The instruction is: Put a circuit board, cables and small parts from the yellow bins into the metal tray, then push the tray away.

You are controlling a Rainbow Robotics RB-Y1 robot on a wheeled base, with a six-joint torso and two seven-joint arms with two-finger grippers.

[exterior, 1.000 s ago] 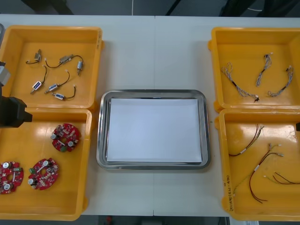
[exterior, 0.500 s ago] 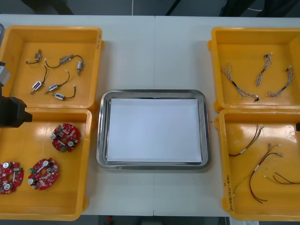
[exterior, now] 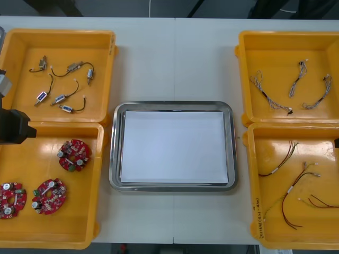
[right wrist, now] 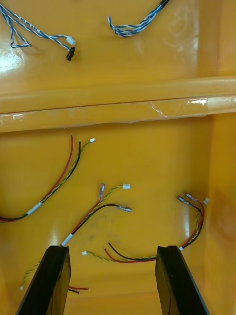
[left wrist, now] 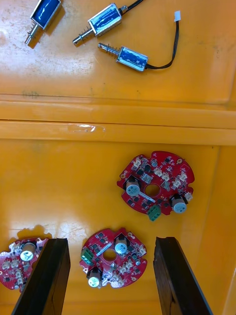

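The metal tray [exterior: 113, 153], centre frame, held nothing; all loading and the push remained. Left gripper [left wrist: 112, 241], released, hovered over lower-left circuit boards [exterior: 74, 155]; right gripper [right wrist: 114, 248], released, over red-and-yellow cables [right wrist: 84, 218].

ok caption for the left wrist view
Open left gripper over three red boards in a yellow bin, small metal parts in the next bin.

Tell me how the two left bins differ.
The far left bin holds small metal parts with black cables; the near left bin holds three red circuit boards. The open left gripper hangs over the near left bin, not the far one. Both are yellow and stand left of the tray. The right gripper, open, hangs over the near right bin.
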